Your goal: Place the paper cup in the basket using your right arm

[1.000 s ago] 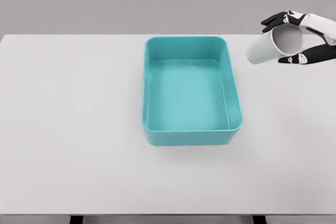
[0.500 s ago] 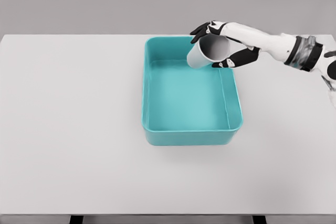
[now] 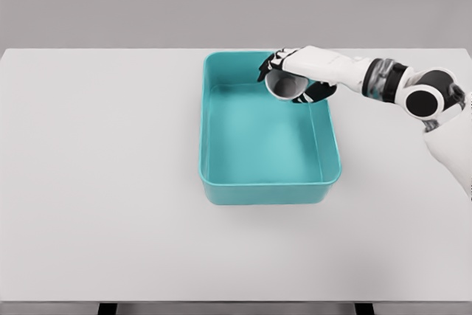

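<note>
Cup [image 3: 286, 85] gripped in right hand [image 3: 295, 77], over basket [image 3: 221, 189].

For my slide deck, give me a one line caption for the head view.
Right hand holds the paper cup over the far right corner of the teal basket on the white table.

The basket [image 3: 269, 129] sits at the centre of the tabletop [image 3: 103, 182], and its raised walls are the only barrier on the surface. Its 1 o'clock corner is taken up by the right robot hand [image 3: 293, 80], closed round the tilted cup [image 3: 284, 84], with the arm reaching in over the rim from 3 o'clock. The remaining floor of the basket, toward 6 and 9 o'clock, lies bare and open from above, and the tabletop is bare at 9, 6 and 4 o'clock of the basket.
</note>
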Controlling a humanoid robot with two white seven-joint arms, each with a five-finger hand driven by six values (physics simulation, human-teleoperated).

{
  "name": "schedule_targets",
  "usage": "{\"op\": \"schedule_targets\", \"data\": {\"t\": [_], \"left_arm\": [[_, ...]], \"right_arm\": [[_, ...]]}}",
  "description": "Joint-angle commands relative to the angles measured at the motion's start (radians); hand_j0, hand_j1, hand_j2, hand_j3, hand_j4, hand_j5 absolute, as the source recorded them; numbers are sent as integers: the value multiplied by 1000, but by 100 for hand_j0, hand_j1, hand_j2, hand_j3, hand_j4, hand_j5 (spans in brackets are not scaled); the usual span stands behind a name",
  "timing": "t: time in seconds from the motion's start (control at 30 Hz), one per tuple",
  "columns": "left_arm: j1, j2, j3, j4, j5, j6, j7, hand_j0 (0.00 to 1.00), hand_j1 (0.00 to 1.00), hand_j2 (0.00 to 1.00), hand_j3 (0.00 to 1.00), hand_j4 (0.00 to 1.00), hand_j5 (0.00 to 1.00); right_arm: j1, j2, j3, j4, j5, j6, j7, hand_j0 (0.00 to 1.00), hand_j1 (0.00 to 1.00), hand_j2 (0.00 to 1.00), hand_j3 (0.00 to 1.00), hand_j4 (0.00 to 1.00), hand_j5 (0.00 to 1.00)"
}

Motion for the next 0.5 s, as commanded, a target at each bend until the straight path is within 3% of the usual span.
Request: {"op": "schedule_targets", "data": {"t": [0.0,0.23,0.3,0.4,0.43,0.47], "left_arm": [[0,0,0,0,1,0,0,100,100,100,100,100,100],[0,0,0,1,1,0,-1,100,100,100,100,100,100],[0,0,0,0,1,0,-1,100,100,100,100,100,100],[0,0,0,1,1,0,0,100,100,100,100,100,100],[0,0,0,0,1,0,0,100,100,100,100,100,100],[0,0,0,0,1,0,-1,100,100,100,100,100,100]], "right_arm": [[0,13,4,-1,68,14,-1,63,63,63,63,63,63],[-9,34,59,-1,120,16,-1,66,66,66,66,66,66],[-20,34,101,-1,122,16,-1,83,83,83,83,83,83],[-23,33,122,-3,123,13,-1,89,89,89,89,89,89],[-23,31,122,-3,123,11,-1,100,100,100,100,100,100],[-23,28,121,-9,122,6,-1,100,100,100,100,100,100]]}}
